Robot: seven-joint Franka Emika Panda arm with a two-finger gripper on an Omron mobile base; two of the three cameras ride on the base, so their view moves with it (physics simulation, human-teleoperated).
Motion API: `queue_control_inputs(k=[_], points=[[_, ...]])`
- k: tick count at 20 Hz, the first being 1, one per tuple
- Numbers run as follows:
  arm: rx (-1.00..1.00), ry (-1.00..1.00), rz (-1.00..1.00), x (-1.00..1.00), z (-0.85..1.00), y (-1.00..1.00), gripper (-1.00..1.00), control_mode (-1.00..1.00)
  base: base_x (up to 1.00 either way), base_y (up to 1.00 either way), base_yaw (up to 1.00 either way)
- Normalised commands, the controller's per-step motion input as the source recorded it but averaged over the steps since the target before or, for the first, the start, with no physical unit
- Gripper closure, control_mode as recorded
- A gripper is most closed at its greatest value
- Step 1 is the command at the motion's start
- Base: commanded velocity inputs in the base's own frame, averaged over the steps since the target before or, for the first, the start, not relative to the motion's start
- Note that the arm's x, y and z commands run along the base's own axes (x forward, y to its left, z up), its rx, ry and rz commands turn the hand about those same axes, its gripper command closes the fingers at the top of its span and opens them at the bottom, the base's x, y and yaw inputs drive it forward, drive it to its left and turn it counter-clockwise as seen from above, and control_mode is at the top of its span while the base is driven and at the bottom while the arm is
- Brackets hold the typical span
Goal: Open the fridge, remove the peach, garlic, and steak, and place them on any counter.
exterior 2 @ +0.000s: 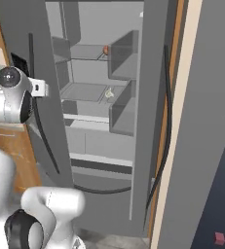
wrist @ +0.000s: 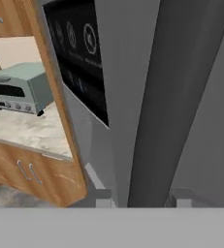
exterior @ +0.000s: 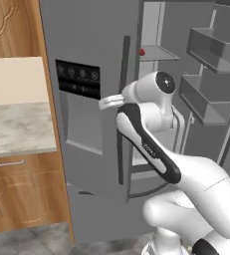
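Note:
The grey fridge (exterior: 86, 45) has its left door partly open and its right door (exterior: 211, 74) swung open. My gripper (wrist: 141, 201) is open around the left door's dark vertical handle (wrist: 181, 97), which runs up between the two fingertips (wrist: 104, 201). From the base views the gripper (exterior: 106, 103) (exterior 2: 38, 87) sits at that handle (exterior: 124, 99), beside the black dispenser panel (exterior: 79, 78). Inside, the peach (exterior 2: 105, 49) (exterior: 142, 51) rests on an upper shelf and the pale garlic (exterior 2: 109, 94) on the shelf below. The steak is out of view.
A narrow marble top (exterior: 17, 129) over handled wood cabinets stands left of the fridge, with a pale green toaster oven (wrist: 21, 87) on it. The open door's bins (exterior: 206, 99) jut out at the right. A small reddish block (exterior 2: 219, 238) lies low at the far right.

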Motion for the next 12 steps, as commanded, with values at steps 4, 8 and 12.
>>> queue_control_inputs(k=[4,8,12], points=[[0.0,0.0,0.2,-1.0,0.05,0.98,-1.0,-1.0,0.0,0.0,0.0],[0.0,-0.04,0.08,-1.0,0.23,0.11,-1.0,-1.0,0.0,0.0,0.0],[0.0,0.0,0.0,-0.92,0.23,-0.97,-1.0,-1.0,0.0,0.0,0.0]])
